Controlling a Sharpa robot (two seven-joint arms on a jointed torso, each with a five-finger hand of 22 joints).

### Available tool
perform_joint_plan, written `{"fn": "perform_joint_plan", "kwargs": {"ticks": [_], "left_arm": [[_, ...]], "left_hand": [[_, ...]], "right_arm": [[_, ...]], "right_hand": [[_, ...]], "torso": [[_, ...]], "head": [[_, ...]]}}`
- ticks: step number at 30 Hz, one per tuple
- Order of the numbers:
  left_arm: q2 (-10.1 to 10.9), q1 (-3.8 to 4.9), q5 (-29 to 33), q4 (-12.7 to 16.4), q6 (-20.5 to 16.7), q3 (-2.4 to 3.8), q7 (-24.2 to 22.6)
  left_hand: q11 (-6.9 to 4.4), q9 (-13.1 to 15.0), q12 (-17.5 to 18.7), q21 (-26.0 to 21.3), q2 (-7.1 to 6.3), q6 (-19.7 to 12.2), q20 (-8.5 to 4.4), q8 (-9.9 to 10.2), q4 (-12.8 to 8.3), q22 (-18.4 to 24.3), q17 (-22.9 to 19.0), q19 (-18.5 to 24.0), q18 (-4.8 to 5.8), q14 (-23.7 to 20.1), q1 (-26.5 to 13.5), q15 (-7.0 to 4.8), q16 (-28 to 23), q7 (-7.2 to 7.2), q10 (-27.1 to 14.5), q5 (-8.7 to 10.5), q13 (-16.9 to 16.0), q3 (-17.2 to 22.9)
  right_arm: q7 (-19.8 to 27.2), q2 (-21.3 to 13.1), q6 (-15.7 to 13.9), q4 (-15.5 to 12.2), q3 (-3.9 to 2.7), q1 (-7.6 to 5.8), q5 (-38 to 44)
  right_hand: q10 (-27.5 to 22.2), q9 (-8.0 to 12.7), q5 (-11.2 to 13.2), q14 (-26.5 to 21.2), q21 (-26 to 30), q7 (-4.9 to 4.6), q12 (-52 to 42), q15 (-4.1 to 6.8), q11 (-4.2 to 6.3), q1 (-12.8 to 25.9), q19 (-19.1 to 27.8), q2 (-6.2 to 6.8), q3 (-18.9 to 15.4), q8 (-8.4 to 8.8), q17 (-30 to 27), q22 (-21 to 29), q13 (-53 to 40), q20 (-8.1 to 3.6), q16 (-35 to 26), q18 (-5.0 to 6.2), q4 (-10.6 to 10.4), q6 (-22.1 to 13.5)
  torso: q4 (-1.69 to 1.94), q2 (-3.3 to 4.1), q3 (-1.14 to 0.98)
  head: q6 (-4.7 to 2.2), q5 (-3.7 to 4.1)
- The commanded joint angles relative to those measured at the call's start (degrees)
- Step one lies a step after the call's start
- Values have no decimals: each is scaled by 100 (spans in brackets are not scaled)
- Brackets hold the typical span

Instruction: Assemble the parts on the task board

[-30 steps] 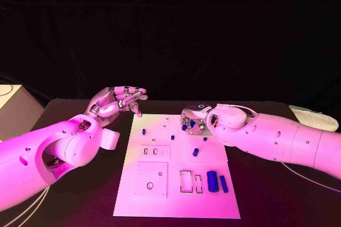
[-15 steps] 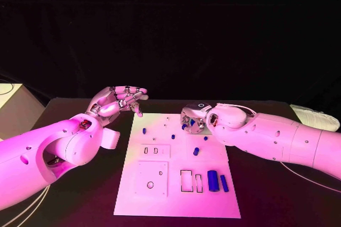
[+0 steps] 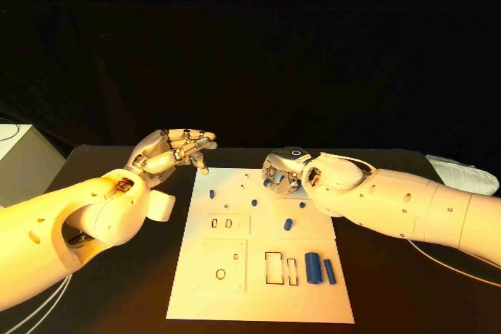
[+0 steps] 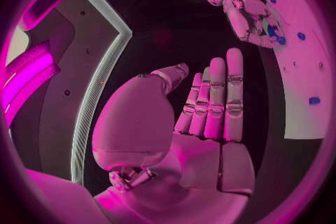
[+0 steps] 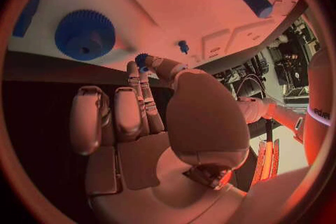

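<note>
Here your right hand (image 3: 284, 176) pinches a small blue plastic part (image 5: 142, 60) over the far end of the white task board (image 3: 261, 276), poised for insertion; your left hand (image 3: 172, 151) waits off its far left corner, fingers loosely curled, holding nothing.

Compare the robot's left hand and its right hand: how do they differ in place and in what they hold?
The left hand hangs beside the task board, off its far left corner, over black table; the right hand is over the board's far end. The left hand holds nothing, its fingers lying together in its wrist view; the right hand pinches a small blue part at its fingertips. Both are silver hands on white arms.
</note>
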State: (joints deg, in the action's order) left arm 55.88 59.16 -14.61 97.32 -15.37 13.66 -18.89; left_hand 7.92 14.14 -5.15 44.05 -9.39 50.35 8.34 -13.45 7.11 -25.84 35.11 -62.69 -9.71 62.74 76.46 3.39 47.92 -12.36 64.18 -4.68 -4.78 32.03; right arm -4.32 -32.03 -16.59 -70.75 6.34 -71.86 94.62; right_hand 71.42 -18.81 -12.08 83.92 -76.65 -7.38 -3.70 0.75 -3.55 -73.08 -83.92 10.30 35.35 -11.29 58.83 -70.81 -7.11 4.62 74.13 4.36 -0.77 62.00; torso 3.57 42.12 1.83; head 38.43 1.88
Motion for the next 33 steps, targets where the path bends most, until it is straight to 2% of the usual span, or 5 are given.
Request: {"fn": "perform_joint_plan", "kwargs": {"ticks": [1, 8, 14, 20, 33], "left_arm": [[0, 2, -24, 2, 100, 5, 14], [5, 2, -24, 4, 105, 5, 18], [-5, 2, -23, 12, 107, 6, 26], [-21, 2, -23, 27, 119, 7, 31], [-18, 5, -32, 47, 133, 14, 44]], "left_hand": [[18, 6, 19, 38, -25, -39, -2, -14, 5, -9, -6, 40, -69, -32, 12, 1, 29, -2, -37, 40, -8, 24], [22, 6, 22, 47, -28, -46, 0, -10, 3, -15, -8, 48, -69, -35, 12, 3, 28, -6, -44, 41, -7, 25], [25, 7, 26, 56, -28, -52, 2, -7, 1, -22, -10, 56, -69, -39, 14, 6, 28, -10, -51, 41, -6, 27], [25, 7, 26, 56, -28, -52, 2, -7, 1, -22, -10, 56, -69, -39, 14, 6, 28, -10, -51, 41, -6, 27], [27, 8, 27, 62, -27, -54, 4, -7, 3, -26, -11, 61, -69, -40, 12, 8, 28, -12, -53, 41, -6, 27]], "right_arm": [[-67, 8, -621, -20, 0, 7, -46], [-251, 61, -1106, -46, -1, 12, 57], [-364, 190, -1341, 27, -2, 15, 180], [-352, 366, -1387, 189, -2, 34, 243], [-342, 575, -1274, 370, 0, 127, 284]], "right_hand": [[56, -85, -21, 88, -60, 4, -6, 55, 0, -96, -94, -128, 61, -64, 23, -41, -22, -26, 44, -70, 41, 70], [54, -124, -40, 83, -58, 1, 3, 57, 1, -127, -88, -131, 85, -96, 5, -39, -22, -31, 44, -68, 86, 71], [36, -149, -29, 77, -46, -14, 12, 50, -13, -116, -79, -105, 84, -105, -4, -25, -18, -28, 45, -66, 104, 45], [31, -160, -13, 75, -53, -16, 12, 47, -14, -113, -80, -89, 83, -109, -1, -35, -17, -26, 49, -68, 116, 36], [27, -170, 5, 73, -51, -18, 12, 45, -16, -111, -77, -76, 83, -114, -4, -33, -17, -24, 50, -67, 126, 29]], "torso": [[7, 1, 5], [8, 16, 6], [16, 17, 14], [16, 23, 17], [69, 37, 40]], "head": [[-21, 0], [-52, -6], [-28, 24], [-15, 10], [36, -4]]}}
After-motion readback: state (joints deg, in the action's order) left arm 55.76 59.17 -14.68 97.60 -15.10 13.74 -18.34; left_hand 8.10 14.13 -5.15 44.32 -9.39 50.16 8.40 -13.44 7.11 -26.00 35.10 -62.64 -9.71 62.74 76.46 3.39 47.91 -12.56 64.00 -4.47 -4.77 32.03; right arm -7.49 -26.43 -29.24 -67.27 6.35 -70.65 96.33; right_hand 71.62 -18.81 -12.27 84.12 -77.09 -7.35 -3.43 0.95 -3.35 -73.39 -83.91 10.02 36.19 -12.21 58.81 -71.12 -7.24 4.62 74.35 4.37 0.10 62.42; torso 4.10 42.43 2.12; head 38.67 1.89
